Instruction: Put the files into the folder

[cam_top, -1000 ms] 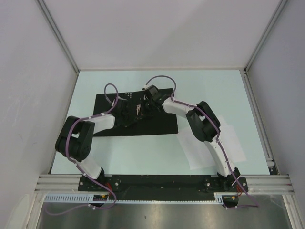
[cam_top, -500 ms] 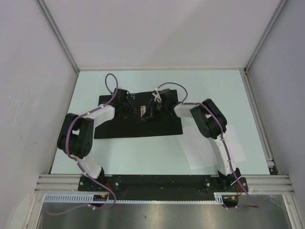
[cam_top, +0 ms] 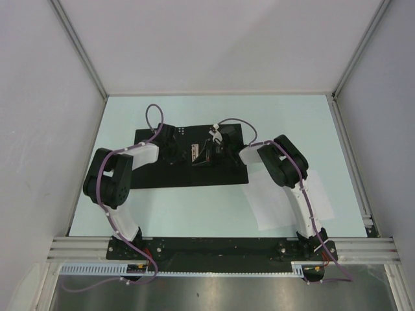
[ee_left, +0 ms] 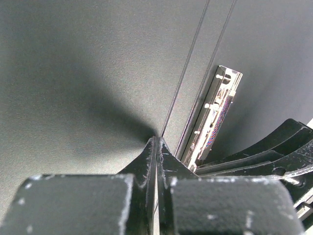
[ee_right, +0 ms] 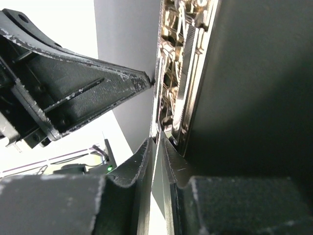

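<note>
The folder (cam_top: pixel 162 175) lies open on the table, black inside up, its metal clip (cam_top: pixel 196 154) along the middle. My left gripper (cam_top: pixel 176 154) is shut, its tips (ee_left: pixel 156 142) pressed on the black inside (ee_left: pixel 88 73) just left of the clip (ee_left: pixel 217 112). My right gripper (cam_top: pixel 211 154) is shut to a thin slit, its tips (ee_right: pixel 157 142) against the near end of the clip (ee_right: pixel 178 63); I cannot tell whether they pinch it. The files (cam_top: pixel 285 201), white sheets, lie on the table at the right, partly under my right arm.
The left gripper's finger (ee_right: pixel 83 93) shows just across the clip in the right wrist view. Grey walls enclose the table on three sides. A metal rail (cam_top: pixel 220 246) runs along the near edge by the arm bases.
The folder has slid slightly to the right. My right gripper stayed close to the clip. My left gripper hardly moved.
</note>
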### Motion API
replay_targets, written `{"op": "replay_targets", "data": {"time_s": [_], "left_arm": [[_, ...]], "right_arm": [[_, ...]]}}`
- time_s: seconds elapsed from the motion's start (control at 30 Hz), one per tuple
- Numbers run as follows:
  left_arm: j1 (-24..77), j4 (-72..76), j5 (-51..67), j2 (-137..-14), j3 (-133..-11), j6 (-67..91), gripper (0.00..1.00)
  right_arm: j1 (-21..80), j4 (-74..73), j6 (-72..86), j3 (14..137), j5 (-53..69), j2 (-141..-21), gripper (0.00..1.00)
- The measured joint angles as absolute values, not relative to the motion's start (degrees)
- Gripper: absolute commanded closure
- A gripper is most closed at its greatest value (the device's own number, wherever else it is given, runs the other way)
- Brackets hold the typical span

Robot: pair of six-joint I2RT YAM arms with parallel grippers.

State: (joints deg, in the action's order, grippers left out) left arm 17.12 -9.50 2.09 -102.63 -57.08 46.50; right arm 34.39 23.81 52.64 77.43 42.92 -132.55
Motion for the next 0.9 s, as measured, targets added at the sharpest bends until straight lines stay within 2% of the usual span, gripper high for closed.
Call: {"op": "replay_targets", "data": {"time_s": [0.6, 0.7, 0.73, 0.83, 0.9], "left_arm": [[17.1, -8.0, 1.5, -101.8, -55.8, 46.5, 1.00], [17.1, -8.1, 1.4, -101.5, -55.4, 46.5, 0.99], [17.1, -8.1, 1.4, -101.4, -55.3, 46.5, 1.00], [17.1, -8.2, 1.2, -101.2, -55.2, 46.5, 1.00], [17.1, -8.2, 1.2, -101.2, -55.2, 46.4, 1.00]], "right_arm": [[32.8, 30.8, 57.1, 76.1, 44.4, -133.6, 0.78], [32.9, 31.7, 57.5, 76.1, 44.5, -134.0, 0.83], [33.0, 32.0, 57.5, 76.1, 44.5, -134.2, 0.90], [33.2, 32.4, 58.2, 76.1, 44.5, -134.5, 1.00], [33.2, 32.4, 58.3, 76.1, 44.5, -134.5, 1.00]]}}
